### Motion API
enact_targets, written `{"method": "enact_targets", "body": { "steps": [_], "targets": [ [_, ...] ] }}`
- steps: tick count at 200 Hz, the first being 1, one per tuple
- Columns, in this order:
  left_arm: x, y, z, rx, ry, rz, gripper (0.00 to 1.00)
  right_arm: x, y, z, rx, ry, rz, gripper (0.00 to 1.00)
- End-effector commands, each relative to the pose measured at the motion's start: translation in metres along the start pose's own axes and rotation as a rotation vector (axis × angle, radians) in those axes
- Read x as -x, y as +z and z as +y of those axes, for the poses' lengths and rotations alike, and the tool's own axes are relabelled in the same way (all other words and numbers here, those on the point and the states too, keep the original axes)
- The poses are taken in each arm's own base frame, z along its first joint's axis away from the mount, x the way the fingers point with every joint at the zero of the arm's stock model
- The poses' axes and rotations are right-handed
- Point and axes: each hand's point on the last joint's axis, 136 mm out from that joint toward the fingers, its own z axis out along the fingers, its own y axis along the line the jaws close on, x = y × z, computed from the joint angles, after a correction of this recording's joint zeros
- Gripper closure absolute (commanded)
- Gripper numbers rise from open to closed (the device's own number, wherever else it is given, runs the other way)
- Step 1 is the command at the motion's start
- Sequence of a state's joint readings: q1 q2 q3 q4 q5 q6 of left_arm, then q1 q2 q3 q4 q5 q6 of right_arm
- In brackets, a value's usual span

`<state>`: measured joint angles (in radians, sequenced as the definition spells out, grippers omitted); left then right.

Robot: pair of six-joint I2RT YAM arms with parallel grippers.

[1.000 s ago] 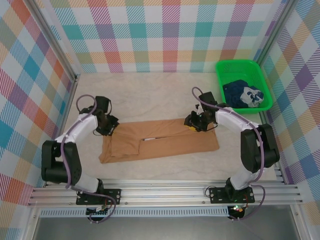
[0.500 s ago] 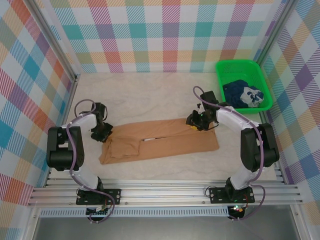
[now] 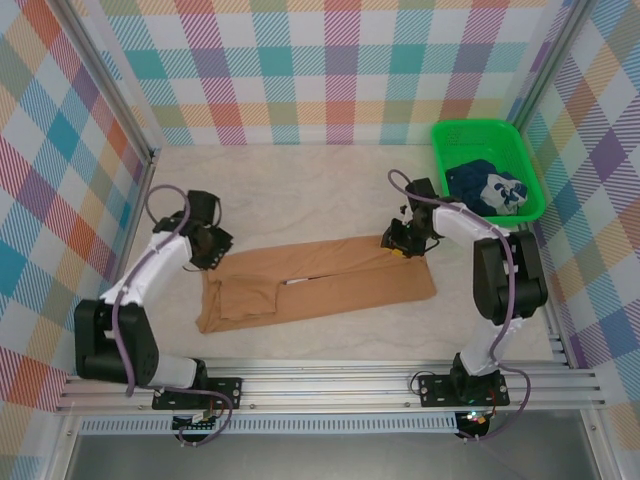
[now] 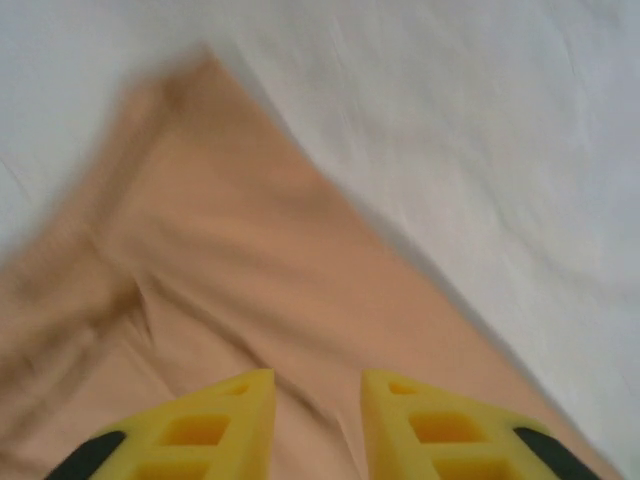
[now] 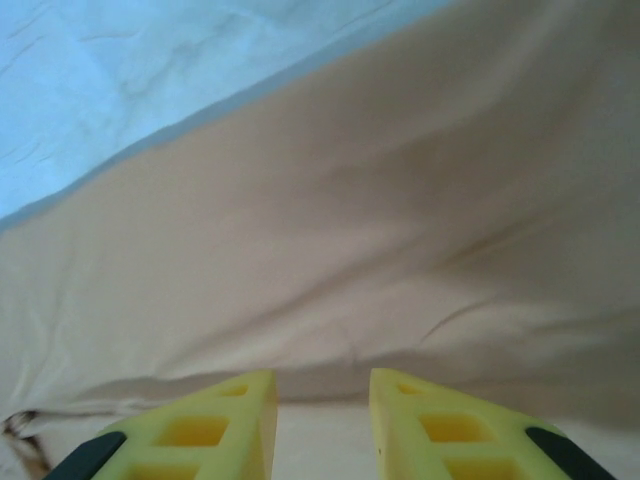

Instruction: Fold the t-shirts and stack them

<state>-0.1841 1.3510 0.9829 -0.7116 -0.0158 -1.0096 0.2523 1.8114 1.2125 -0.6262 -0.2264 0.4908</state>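
Note:
The tan-brown t-shirt (image 3: 320, 285) lies folded into a long strip across the table's middle. My left gripper (image 3: 213, 251) hovers at the strip's far left corner. In the left wrist view its yellow fingers (image 4: 318, 385) stand narrowly apart over creased tan cloth (image 4: 230, 250), gripping nothing that I can see. My right gripper (image 3: 397, 240) is at the strip's far right edge. Its fingers (image 5: 322, 385) are also narrowly open, with tan cloth between them and the shirt's edge (image 5: 350, 250) just ahead. The dark navy t-shirt (image 3: 485, 188) sits bunched in the green basket (image 3: 470, 127).
The green basket stands in the far right corner against the checked wall. An aluminium rail (image 3: 330, 385) runs along the near edge with both arm bases on it. Pale table cover (image 3: 300, 190) stretches behind the shirt.
The left gripper dipped toward the shirt's left corner and came back up near where it was. The right gripper crept slightly down and right along the shirt's far edge.

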Motion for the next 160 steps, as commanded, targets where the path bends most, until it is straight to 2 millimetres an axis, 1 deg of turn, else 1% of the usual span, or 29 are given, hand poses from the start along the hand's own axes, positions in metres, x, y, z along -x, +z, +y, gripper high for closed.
{"method": "enact_targets", "body": {
  "steps": [1, 6, 15, 34, 43, 68, 84, 96, 98, 105, 106, 121, 136, 149, 151, 152, 158, 160],
  "targets": [
    [-0.068, 0.012, 0.050, 0.128, -0.136, 0.158, 0.76, 0.010, 0.003, -0.015, -0.109, -0.055, 0.005, 0.71],
    [-0.076, 0.016, 0.055, 0.130, -0.157, 0.169, 0.76, 0.011, 0.004, -0.017, -0.123, -0.056, 0.008, 0.71],
    [-0.082, 0.023, 0.061, 0.130, -0.182, 0.172, 0.78, 0.012, 0.006, -0.022, -0.158, -0.055, 0.025, 0.73],
    [-0.080, 0.035, 0.074, 0.185, -0.166, 0.152, 0.80, 0.005, 0.010, -0.039, -0.244, -0.038, 0.073, 0.74],
    [-0.080, 0.044, 0.077, 0.212, -0.153, 0.165, 0.80, 0.001, 0.009, -0.047, -0.284, -0.027, 0.082, 0.74],
    [-0.077, 0.069, 0.069, 0.278, -0.100, 0.199, 0.81, -0.017, 0.006, -0.067, -0.364, 0.010, 0.120, 0.74],
    [-0.067, 0.086, 0.053, 0.291, -0.066, 0.203, 0.81, -0.028, 0.003, -0.073, -0.377, 0.040, 0.129, 0.74],
    [-0.051, 0.097, 0.026, 0.273, -0.032, 0.196, 0.82, -0.035, 0.000, -0.076, -0.385, 0.070, 0.133, 0.73],
    [-0.049, 0.101, 0.024, 0.280, -0.026, 0.199, 0.82, -0.036, 0.000, -0.077, -0.389, 0.076, 0.133, 0.73],
    [-0.038, 0.109, 0.005, 0.274, 0.000, 0.191, 0.82, -0.040, -0.001, -0.079, -0.394, 0.099, 0.134, 0.72],
    [-0.037, 0.110, 0.005, 0.280, 0.005, 0.192, 0.82, -0.040, -0.002, -0.080, -0.396, 0.104, 0.135, 0.72],
    [-0.009, 0.124, -0.049, 0.228, 0.091, 0.155, 0.82, -0.052, -0.004, -0.084, -0.410, 0.180, 0.144, 0.72],
    [0.011, 0.139, -0.104, 0.163, 0.156, 0.139, 0.82, -0.070, -0.002, -0.084, -0.380, 0.295, 0.165, 0.71],
    [0.022, 0.152, -0.154, 0.084, 0.199, 0.129, 0.82, -0.091, 0.006, -0.079, -0.337, 0.406, 0.191, 0.70],
    [0.022, 0.154, -0.161, 0.075, 0.203, 0.132, 0.82, -0.094, 0.006, -0.078, -0.333, 0.420, 0.193, 0.70],
    [0.021, 0.157, -0.161, 0.077, 0.205, 0.136, 0.82, -0.096, 0.007, -0.077, -0.329, 0.427, 0.197, 0.70],
    [0.024, 0.159, -0.186, 0.033, 0.214, 0.136, 0.81, -0.107, 0.011, -0.074, -0.311, 0.468, 0.208, 0.70],
    [0.024, 0.164, -0.191, 0.028, 0.218, 0.140, 0.81, -0.110, 0.013, -0.071, -0.304, 0.479, 0.210, 0.70]
  ]
}}
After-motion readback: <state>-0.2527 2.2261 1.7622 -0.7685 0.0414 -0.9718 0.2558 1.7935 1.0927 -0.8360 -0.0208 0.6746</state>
